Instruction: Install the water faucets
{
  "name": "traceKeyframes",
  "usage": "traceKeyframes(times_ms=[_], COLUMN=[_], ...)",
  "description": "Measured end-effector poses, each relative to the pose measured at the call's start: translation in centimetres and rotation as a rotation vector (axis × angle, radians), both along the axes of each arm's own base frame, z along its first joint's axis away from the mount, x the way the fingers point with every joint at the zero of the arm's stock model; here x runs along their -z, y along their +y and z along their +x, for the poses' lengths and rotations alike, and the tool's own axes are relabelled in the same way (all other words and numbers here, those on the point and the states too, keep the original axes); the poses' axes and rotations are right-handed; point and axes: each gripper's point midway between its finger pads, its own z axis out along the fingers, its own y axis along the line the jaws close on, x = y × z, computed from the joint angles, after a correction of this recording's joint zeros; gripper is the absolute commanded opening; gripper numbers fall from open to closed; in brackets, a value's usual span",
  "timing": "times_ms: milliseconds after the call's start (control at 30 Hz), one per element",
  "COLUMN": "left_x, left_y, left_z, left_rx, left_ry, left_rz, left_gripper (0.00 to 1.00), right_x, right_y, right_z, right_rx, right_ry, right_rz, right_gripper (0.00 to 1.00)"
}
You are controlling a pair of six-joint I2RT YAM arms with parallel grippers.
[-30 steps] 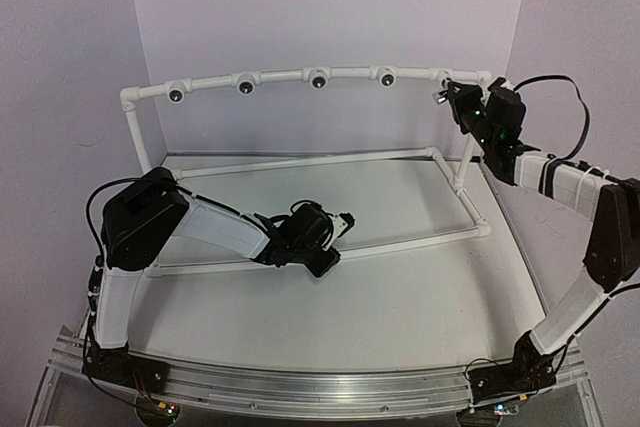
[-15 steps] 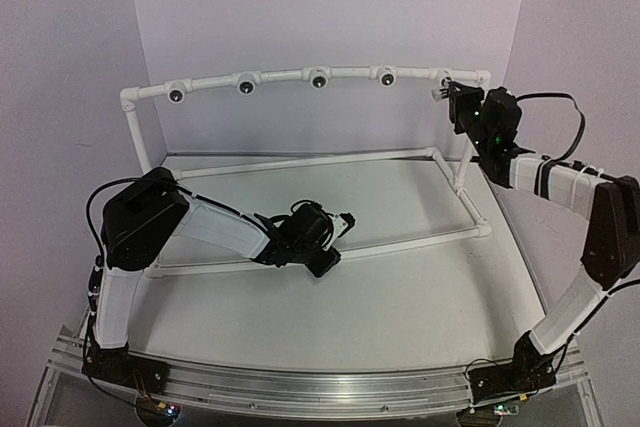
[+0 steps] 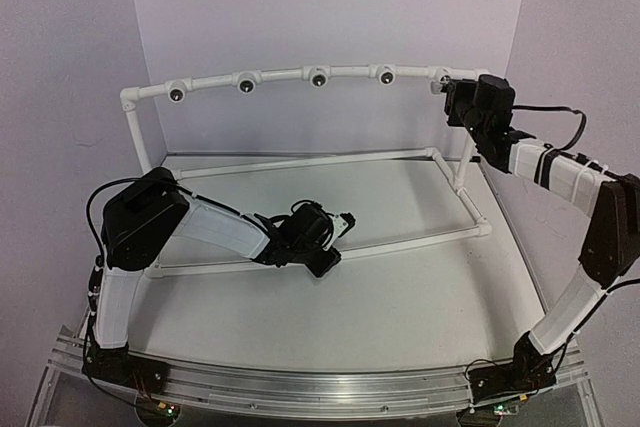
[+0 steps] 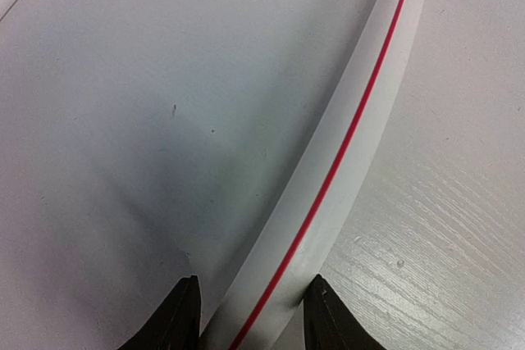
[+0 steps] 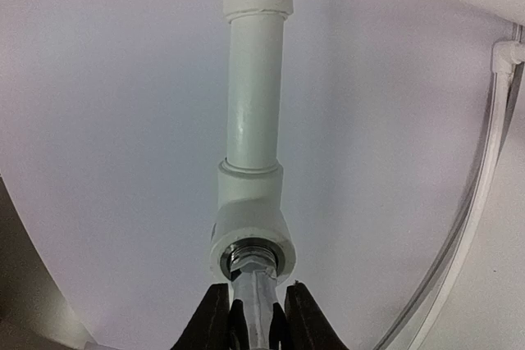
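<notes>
- I see a plain, pale lilac back wall (image 3: pixel 330 17) under soft, even light.
- A left wall (image 3: pixel 60 97) and a right wall (image 3: pixel 590 27) of the same colour close in the sides.
- The table (image 3: pixel 400 297) is white, faintly wood-grained up close.
- A ribbed aluminium rail (image 3: pixel 320 387) runs along its near edge.

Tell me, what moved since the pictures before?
The right pincer, shut on the faucet, turned a little at the end fitting; the faucet's thread now sits at its mouth. The left pincer stayed clamped on the low pipe.
</notes>
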Motion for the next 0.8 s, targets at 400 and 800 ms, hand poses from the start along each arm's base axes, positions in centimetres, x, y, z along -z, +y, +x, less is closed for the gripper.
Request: traceKeyframes(times_ms=[400,800], left_x=[0.01,0.16], left_y=[-0.01,-0.08], left_z=[-0.01,-0.07], left_rx=[0.001,0.002], left_ry=[0.0,0.003], left_rz=[0.0,0.007], left_gripper=[0.0,0.0], right_x=[0.09,0.22], right_y=[0.24,0.33], right_z=[0.29,0.28], right_rx=[-0.014,-0.028], right_ry=[0.064,0.048], right_rz=[0.333,0.5], right_gripper=[0.0,0.0])
